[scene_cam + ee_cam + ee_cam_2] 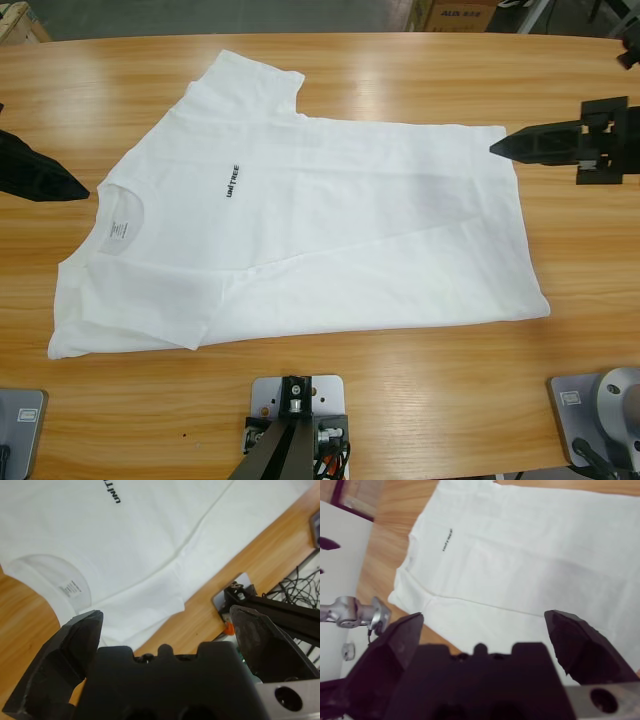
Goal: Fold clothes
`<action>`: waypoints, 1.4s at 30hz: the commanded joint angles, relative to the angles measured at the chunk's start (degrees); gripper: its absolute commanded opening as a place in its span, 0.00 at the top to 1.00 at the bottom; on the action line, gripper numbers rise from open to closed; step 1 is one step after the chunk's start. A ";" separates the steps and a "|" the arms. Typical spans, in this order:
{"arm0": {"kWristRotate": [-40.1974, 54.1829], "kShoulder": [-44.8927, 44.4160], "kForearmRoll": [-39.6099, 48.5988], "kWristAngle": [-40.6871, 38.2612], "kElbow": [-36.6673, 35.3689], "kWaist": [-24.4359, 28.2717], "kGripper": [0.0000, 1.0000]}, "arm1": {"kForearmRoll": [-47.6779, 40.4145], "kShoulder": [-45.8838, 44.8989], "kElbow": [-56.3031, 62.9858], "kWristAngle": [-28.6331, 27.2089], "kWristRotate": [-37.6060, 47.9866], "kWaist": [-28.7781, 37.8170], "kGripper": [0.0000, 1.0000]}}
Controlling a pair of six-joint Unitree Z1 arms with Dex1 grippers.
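The plain white short-sleeved cotton T-shirt point(300, 220) lies flat mid-tabletop point(400, 420), collar toward nine o'clock. Left hand point(45, 175) at nine, right hand point(535, 145) at three, both wide open, empty. Best to pinch matching edges and fold evenly.

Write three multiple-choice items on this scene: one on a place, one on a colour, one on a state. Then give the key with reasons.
1. Where does the T-shirt collar lie in the high view?
A. toward the left
B. toward the right
C. at the bottom edge

2. What colour is the chest lettering?
A. red
B. dark
C. yellow

3. How is the left pincer?
A. shut on a sleeve
B. shut on the collar
C. open, holding nothing

Key: 1 A, the collar and neck label sit at the shirt's left end. 2 B, the letters read black on white cloth. 3 C, its jaws stand wide apart above the shirt.
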 commanded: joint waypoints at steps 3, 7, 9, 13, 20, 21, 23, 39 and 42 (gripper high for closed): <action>-5.05 -2.57 -1.34 0.20 4.12 -1.34 0.00 | -1.17 4.28 -1.63 3.93 2.92 1.49 0.00; -7.08 -3.22 -2.78 0.25 4.30 -1.55 0.00 | -1.20 2.61 -1.54 3.79 4.73 1.51 0.00; -9.11 -3.21 -3.21 1.76 4.54 -1.97 0.00 | -1.11 1.55 -1.55 5.28 5.01 1.49 0.00; -10.93 -4.31 -3.14 5.08 6.50 -3.27 0.00 | 0.66 -0.50 -2.29 7.43 6.01 1.58 0.00; -13.70 -9.39 -2.96 10.38 7.96 -6.08 0.00 | 7.67 -3.07 -1.98 1.92 8.05 1.58 0.00; -14.14 -9.89 -2.91 12.13 8.03 -7.47 0.00 | 9.38 -3.09 -2.29 0.48 7.95 1.58 0.00; -14.95 -9.64 -2.78 13.80 8.45 -8.42 0.00 | 11.98 -1.64 -2.89 -1.73 7.21 1.82 0.00; -19.71 -11.19 -2.47 15.28 11.37 -8.63 0.00 | 24.55 0.82 -9.27 -16.01 6.52 9.49 0.00; -19.63 -12.58 -2.52 15.28 11.52 -8.68 0.00 | 24.48 0.83 -9.38 -16.29 6.42 9.49 0.00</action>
